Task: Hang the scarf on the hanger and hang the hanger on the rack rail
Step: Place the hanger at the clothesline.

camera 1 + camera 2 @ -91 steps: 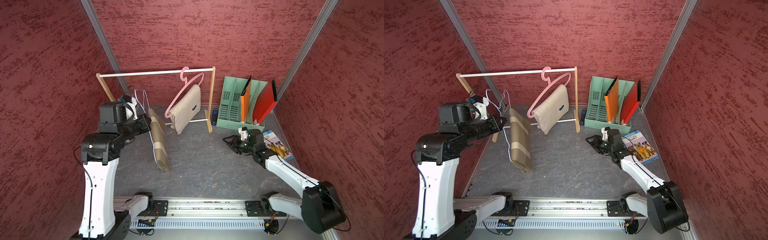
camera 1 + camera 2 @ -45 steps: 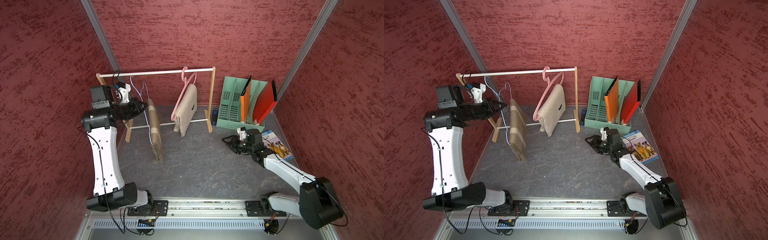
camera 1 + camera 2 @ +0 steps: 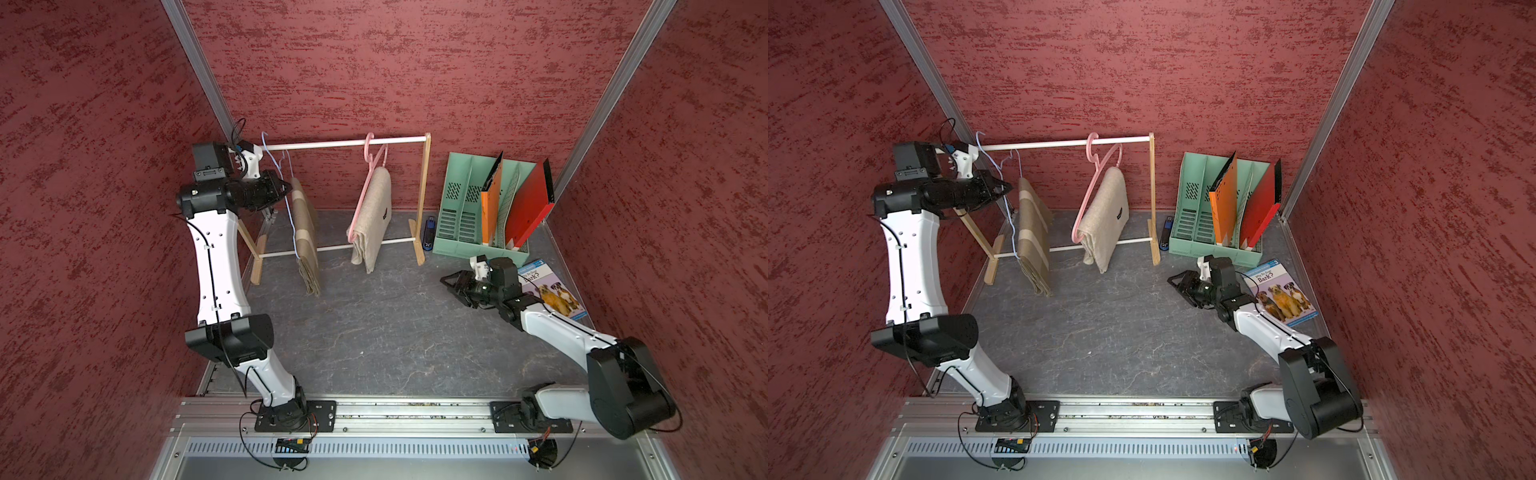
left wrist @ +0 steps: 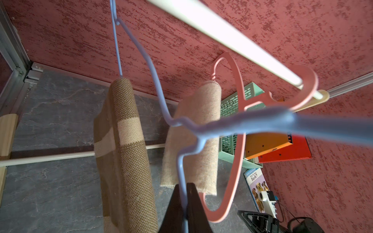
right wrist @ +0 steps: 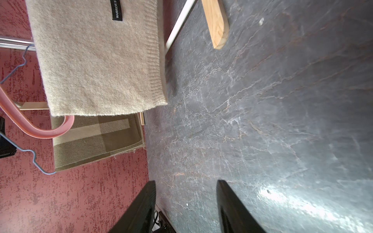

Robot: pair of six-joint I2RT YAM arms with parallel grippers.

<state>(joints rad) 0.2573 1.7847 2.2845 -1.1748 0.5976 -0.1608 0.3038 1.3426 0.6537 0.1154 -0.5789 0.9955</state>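
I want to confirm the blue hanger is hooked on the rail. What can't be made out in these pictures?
- Blue hanger hook: left wrist view, cut off by the right edge; in both top views too thin against the rail to tell.
- Left gripper: left wrist view, body cut off by the bottom edge.
- Beige scarf label: right wrist view, text cut off by the top edge.

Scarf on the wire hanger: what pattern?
Olive-brown woven scarf, paler tan check bands; best in right wrist view.

In the left wrist view the blue hanger (image 4: 252,122) was blurred near the lens, and the checked scarf (image 4: 125,161) was cropped at its hanging end. The label (image 5: 117,10) on the beige scarf (image 5: 96,60) was cropped mid-word.
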